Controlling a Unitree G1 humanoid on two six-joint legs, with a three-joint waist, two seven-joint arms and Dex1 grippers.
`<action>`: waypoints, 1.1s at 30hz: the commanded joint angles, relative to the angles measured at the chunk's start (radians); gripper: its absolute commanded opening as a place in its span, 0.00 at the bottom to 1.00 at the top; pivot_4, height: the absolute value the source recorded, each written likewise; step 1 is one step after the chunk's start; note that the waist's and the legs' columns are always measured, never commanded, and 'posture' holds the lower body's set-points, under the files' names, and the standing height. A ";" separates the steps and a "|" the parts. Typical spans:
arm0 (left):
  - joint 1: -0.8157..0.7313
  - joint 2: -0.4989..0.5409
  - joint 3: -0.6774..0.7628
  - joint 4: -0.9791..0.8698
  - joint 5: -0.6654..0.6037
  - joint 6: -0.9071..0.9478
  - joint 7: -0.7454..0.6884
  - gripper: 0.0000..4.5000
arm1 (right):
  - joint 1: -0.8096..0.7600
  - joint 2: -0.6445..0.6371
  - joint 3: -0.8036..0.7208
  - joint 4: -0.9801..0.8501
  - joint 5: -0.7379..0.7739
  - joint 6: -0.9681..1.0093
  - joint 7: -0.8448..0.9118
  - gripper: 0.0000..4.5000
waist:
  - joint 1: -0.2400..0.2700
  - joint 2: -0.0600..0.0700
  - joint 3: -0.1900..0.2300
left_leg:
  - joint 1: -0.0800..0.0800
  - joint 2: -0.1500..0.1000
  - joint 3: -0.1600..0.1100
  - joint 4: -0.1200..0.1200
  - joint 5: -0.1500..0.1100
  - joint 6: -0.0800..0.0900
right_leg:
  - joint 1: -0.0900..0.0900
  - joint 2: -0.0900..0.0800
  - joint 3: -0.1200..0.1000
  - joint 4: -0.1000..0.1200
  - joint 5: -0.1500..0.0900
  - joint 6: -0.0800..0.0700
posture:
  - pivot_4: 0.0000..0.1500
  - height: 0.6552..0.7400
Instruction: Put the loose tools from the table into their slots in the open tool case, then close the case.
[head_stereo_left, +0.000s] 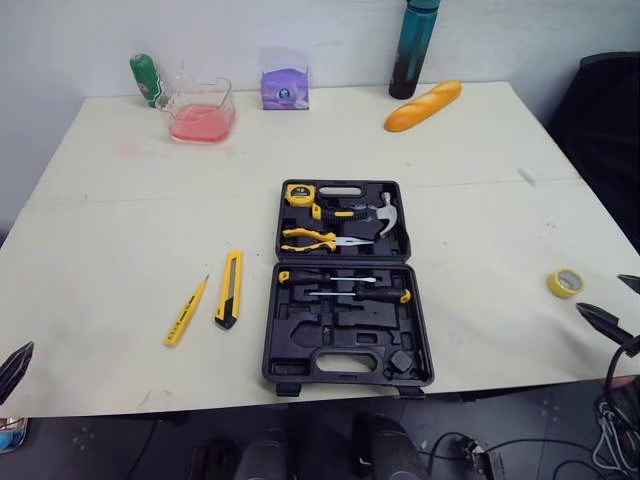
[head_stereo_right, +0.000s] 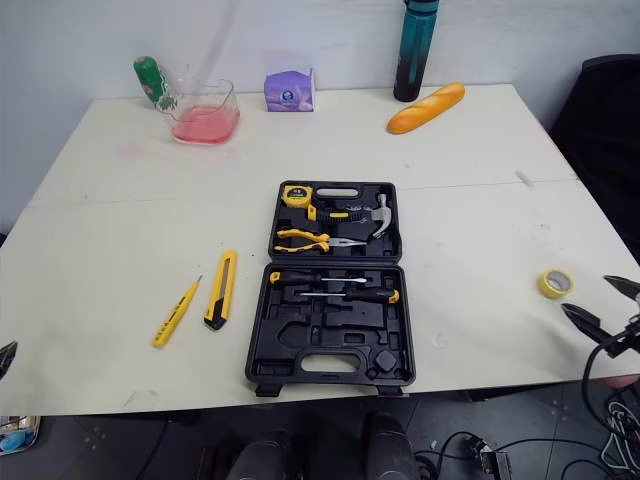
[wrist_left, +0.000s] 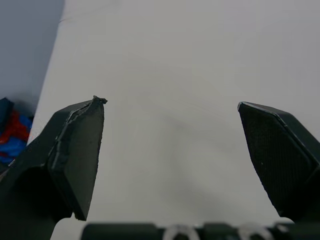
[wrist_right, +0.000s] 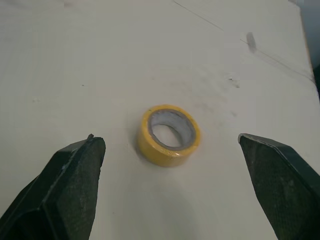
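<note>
On the surface (head_stereo_left: 130, 230) the open tool case (head_stereo_left: 300, 340) lies at the middle, some slots in its near half bare. To its left lie the utility knife (head_stereo_left: 230, 289) and, just beside it, a slim yellow tester screwdriver (head_stereo_left: 186, 312), both light and stiff we judge, best pinched across mid-body; our left gripper (wrist_left: 170, 112) hangs wide open over bare surface. Well right of the case sits the yellow tape roll (wrist_right: 167, 156), light and slightly springy we reckon, best squeezed across its outer wall, and our right gripper (head_stereo_left: 604, 294) stands wide open facing it, not touching.

No writing, label or number here can be read.
</note>
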 joint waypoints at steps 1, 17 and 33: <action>0.008 0.008 -0.044 -0.131 -0.032 0.077 0.024 1.00 | -0.009 0.037 0.016 -0.164 0.086 0.074 0.064 0.98 | 0.001 0.000 0.000 | 0.000 0.000 0.000 0.000 0.000 0.000 | 0.000 0.000 0.000 0.000 0.000 0.000 | 1.00 0.94; -0.189 0.076 -0.367 -0.520 -0.114 0.683 0.368 1.00 | -0.014 0.298 0.274 -0.924 0.364 0.405 0.191 0.98 | 0.009 0.001 0.000 | 0.000 0.000 -0.003 0.000 0.005 0.002 | 0.001 0.001 -0.002 0.003 0.000 0.000 | 1.00 0.94; -0.365 0.067 -0.602 -0.462 -0.033 0.838 0.446 1.00 | -0.033 0.324 0.364 -1.008 0.351 0.434 0.208 0.98 | 0.028 0.001 0.000 | -0.001 -0.001 -0.002 0.000 0.006 0.002 | 0.000 0.001 -0.002 0.004 0.000 0.000 | 1.00 0.94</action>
